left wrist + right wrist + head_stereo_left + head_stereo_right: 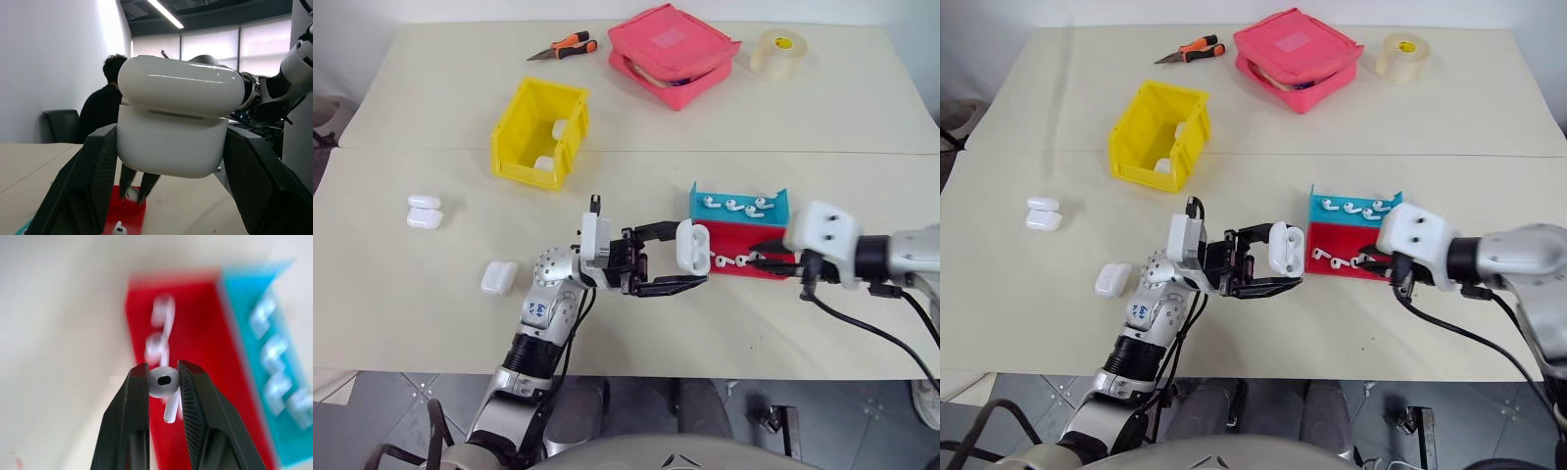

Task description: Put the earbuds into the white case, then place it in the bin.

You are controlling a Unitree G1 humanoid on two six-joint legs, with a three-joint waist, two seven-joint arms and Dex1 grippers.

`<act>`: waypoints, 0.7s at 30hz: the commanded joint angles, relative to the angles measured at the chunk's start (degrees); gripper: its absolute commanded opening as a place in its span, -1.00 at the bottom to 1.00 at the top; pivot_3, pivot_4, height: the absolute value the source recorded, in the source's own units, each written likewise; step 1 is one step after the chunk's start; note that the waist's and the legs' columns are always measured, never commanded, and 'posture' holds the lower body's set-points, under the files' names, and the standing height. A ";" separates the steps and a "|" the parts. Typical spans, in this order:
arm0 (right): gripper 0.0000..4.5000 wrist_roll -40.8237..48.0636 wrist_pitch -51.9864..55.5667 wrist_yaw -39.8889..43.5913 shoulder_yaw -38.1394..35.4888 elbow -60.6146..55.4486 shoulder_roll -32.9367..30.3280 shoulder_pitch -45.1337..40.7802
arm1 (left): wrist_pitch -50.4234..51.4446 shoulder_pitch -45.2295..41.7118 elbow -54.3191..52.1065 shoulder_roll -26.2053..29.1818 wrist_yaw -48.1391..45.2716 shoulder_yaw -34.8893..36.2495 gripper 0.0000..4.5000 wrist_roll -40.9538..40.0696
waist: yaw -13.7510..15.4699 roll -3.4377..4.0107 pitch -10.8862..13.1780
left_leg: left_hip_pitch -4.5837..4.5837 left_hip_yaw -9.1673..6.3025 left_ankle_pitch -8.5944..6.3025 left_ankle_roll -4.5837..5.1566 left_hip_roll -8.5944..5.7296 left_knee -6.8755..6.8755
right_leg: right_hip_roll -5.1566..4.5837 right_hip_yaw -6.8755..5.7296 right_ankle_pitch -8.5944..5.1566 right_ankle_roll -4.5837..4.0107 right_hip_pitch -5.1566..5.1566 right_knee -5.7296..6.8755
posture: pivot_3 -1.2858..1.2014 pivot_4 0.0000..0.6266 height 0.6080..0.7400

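On the counter (pixel 431 304), a red tray (pixel 729 250) sits. Just above it, the right claw (pixel 163 382) pinches an earbud (pixel 164 381). Beside it, the left claw (pixel 693 257) grips a white case (pixel 693 245).

Beige table (pixel 636 117) with a seam across the middle. Far side: orange-handled pliers (pixel 564 46), pink pouch (pixel 673 54), tape roll (pixel 777 53). Nearer: yellow bin (pixel 539 132), red tray (pixel 744 257) touching blue tray (pixel 739 205), spare white cases (pixel 424 211) at left.
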 commanded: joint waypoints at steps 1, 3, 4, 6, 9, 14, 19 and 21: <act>-0.78 9.09 -2.21 -4.40 -9.51 -4.49 8.32 3.88 | 1.46 -1.28 0.05 0.57 -0.69 0.73 0.27 -1.45 | 0.27 0.00 0.00 | 0.01 0.00 0.00 0.00 -0.01 0.01 | 0.00 0.01 0.01 0.01 0.01 0.00 | 0.03 -0.52 1.00; -0.78 14.57 -3.20 -6.53 -11.07 -7.07 13.94 5.16 | 2.84 -1.40 -0.12 1.15 -0.75 1.17 0.27 -1.92 | 0.27 0.02 -0.01 | 0.05 0.04 0.00 0.00 0.00 0.02 | 0.00 0.06 0.02 0.01 0.01 0.04 | 0.03 -0.52 1.00; -0.78 16.85 -3.75 -8.68 -11.05 -8.10 17.16 5.28 | 3.44 -1.48 -0.15 1.45 -0.76 1.35 0.27 -2.00 | 0.08 0.03 -0.02 | 0.06 0.03 0.00 0.00 0.00 0.01 | 0.00 0.05 0.02 0.01 0.00 0.05 | 0.03 -0.52 1.00; -0.78 20.57 -4.17 -12.69 -10.34 -9.61 22.08 5.03 | 4.87 -1.66 -0.33 1.95 -0.70 1.68 0.27 -2.22 | -0.46 0.04 -0.02 | 0.09 0.02 0.01 -0.01 0.01 0.01 | 0.01 0.08 0.02 0.00 -0.01 0.08 | 0.03 -0.52 1.00; -0.78 24.20 -5.06 -17.42 -7.04 -11.57 27.87 4.31 | 7.40 -2.29 -0.75 2.46 -0.37 2.49 0.27 -3.11 | -0.70 0.05 -0.03 | 0.10 -0.15 0.01 -0.01 0.01 0.01 | 0.01 0.10 0.02 0.00 -0.01 0.11 | 0.03 -0.52 1.00; -0.78 27.84 -6.52 -23.29 -0.27 -12.86 35.35 2.69 | 10.74 -3.42 -1.10 3.03 -0.30 3.22 0.27 -4.10 | -0.84 0.10 -0.05 | 0.11 -0.41 0.02 -0.03 0.00 0.00 | 0.02 0.11 0.01 -0.01 -0.05 0.17 | 0.03 -0.52 1.00; -0.78 27.54 -8.94 -23.66 3.79 -11.94 36.60 2.69 | 12.10 -3.63 -1.73 3.56 0.14 3.40 0.27 -3.78 | -0.80 0.10 -0.06 | 0.09 -0.45 0.01 -0.02 -0.06 0.00 | 0.02 0.13 0.01 -0.02 -0.05 0.16 | 0.03 -0.52 1.00; -0.78 27.53 -9.73 -23.84 4.72 -11.59 36.66 2.60 | 12.60 -3.68 -1.87 3.84 0.34 3.57 0.27 -3.86 | -0.84 0.10 -0.06 | 0.09 -0.45 0.01 -0.02 -0.06 -0.02 | 0.02 0.13 0.01 -0.02 -0.05 0.16 | 0.03 -0.52 1.00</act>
